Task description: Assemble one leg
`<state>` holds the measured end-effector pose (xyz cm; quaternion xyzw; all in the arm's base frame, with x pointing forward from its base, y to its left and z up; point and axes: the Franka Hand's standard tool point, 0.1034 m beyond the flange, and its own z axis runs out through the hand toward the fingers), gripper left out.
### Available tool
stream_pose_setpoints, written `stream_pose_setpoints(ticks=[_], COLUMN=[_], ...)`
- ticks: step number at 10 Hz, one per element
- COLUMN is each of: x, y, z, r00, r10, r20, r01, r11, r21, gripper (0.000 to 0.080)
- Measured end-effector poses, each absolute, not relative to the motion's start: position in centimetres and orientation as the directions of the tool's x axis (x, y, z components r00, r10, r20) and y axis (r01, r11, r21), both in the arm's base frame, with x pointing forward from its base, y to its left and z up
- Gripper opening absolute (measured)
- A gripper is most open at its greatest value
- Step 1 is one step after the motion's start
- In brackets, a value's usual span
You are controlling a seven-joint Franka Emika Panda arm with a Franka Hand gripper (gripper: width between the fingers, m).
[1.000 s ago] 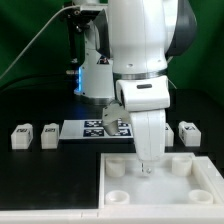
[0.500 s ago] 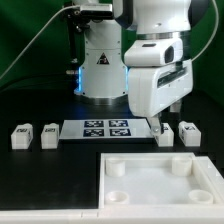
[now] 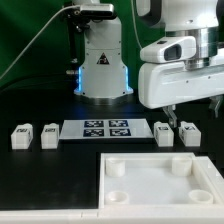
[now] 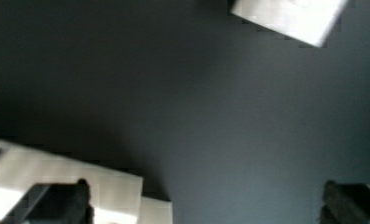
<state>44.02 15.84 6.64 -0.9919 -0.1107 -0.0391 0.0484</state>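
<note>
Four small white legs with marker tags stand on the black table: two at the exterior view's left point(image 3: 22, 135) point(image 3: 48, 135) and two at its right point(image 3: 163, 132) point(image 3: 188, 132). The large white square panel point(image 3: 160, 180) lies in front. My gripper point(image 3: 178, 116) hangs just above the two right legs, touching neither. In the wrist view the gripper point(image 4: 208, 205) is open and empty, with dark fingers point(image 4: 57, 205) far apart over bare table. A white part point(image 4: 40, 170) lies by one finger and another white piece point(image 4: 288, 18) sits at the frame's edge; which parts they are I cannot tell.
The marker board point(image 3: 107, 128) lies between the two pairs of legs. The robot base point(image 3: 100, 65) stands behind it at the back. The panel has round corner sockets point(image 3: 117, 170).
The gripper has lifted off the panel and moved up and to the exterior view's right, now above the two right legs. Parts on the table have not moved.
</note>
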Motion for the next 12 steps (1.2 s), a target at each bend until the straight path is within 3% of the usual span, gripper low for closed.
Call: stream_pose_setpoints(ticks=[2, 5, 9, 10, 12], x=[42.8, 42.4, 41.0, 40.4, 40.3], y=[17.2, 17.2, 17.6, 17.5, 17.4], z=[5.8, 5.5, 5.8, 5.7, 5.2], r00=[0.999, 1.000, 0.916, 0.840, 0.726], r10=[0.007, 0.000, 0.029, 0.029, 0.032], r20=[0.040, 0.001, -0.400, -0.542, -0.687], r01=[0.011, 0.000, 0.008, 0.010, 0.016], r11=[-0.994, -0.994, -0.999, -0.999, -0.999], r21=[-0.110, -0.108, -0.054, -0.038, -0.029], gripper=[0.0649, 0.0649, 0.0649, 0.0649, 0.0649])
